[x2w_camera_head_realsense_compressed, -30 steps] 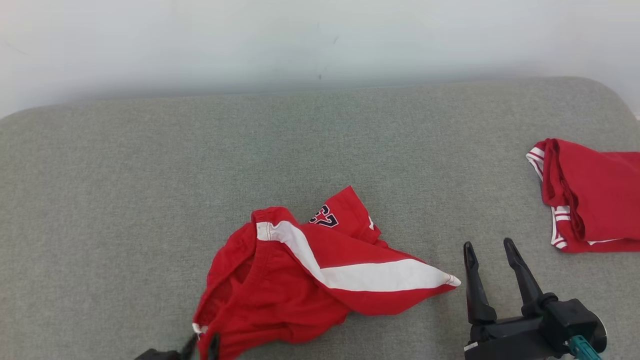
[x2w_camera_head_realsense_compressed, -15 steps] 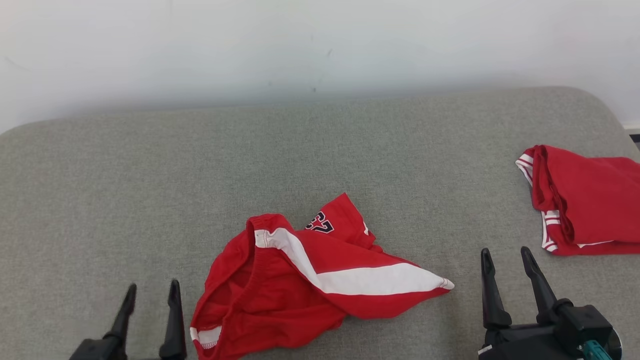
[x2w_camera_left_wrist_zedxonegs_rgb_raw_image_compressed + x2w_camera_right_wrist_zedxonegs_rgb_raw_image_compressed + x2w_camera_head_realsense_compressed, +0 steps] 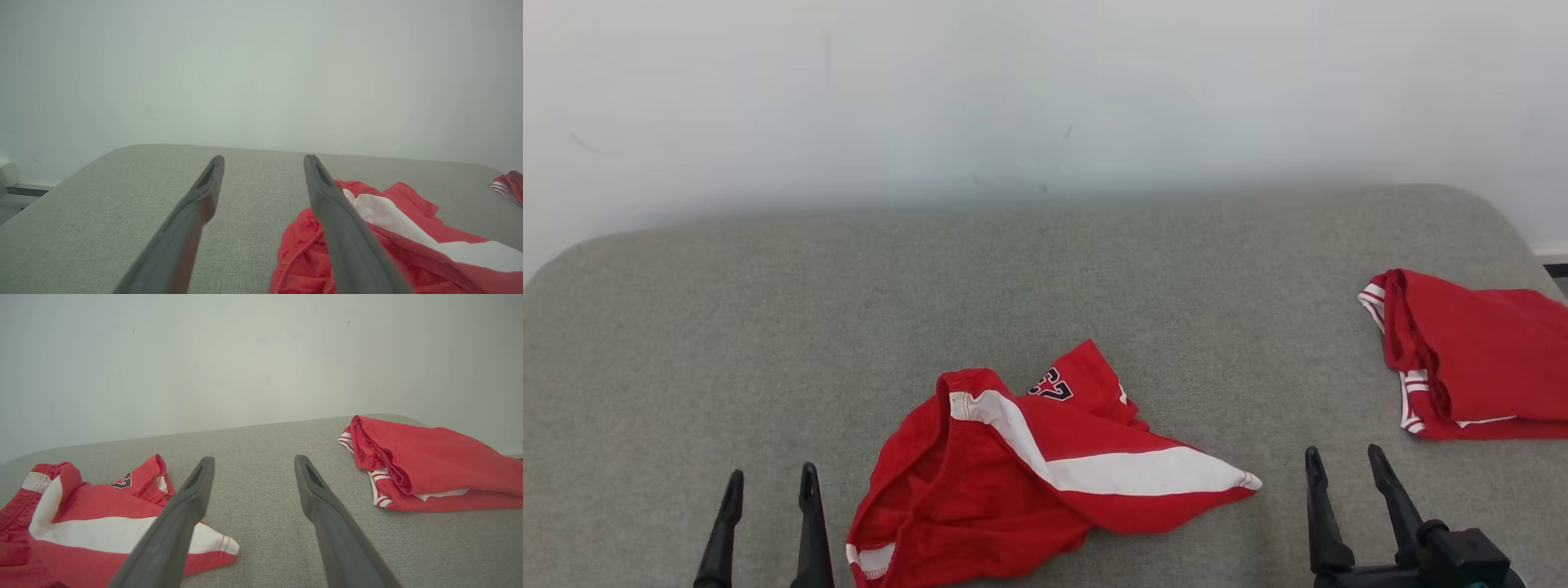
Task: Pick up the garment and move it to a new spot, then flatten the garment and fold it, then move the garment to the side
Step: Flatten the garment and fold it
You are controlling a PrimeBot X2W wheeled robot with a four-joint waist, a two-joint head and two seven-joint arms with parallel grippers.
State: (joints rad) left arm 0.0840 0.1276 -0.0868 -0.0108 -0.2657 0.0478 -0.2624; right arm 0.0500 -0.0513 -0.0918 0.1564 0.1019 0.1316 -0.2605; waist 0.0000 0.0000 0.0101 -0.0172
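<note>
On the big gray cushion (image 3: 1045, 286), the red shorts (image 3: 1013, 482) lie crumpled near the front (not flat yet). The left gripper (image 3: 773, 472) and right gripper (image 3: 1343, 451) wait beside them, fingers wide, empty. Next, I think: grab edges, pull flat.

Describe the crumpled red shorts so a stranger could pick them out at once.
On the grey cushioned surface, look near the front edge, between the left pincer and the right pincer. The crumpled red shorts lie there. Unlike the folded red garment at the right, they show a broad white diagonal band and a dark number.
</note>
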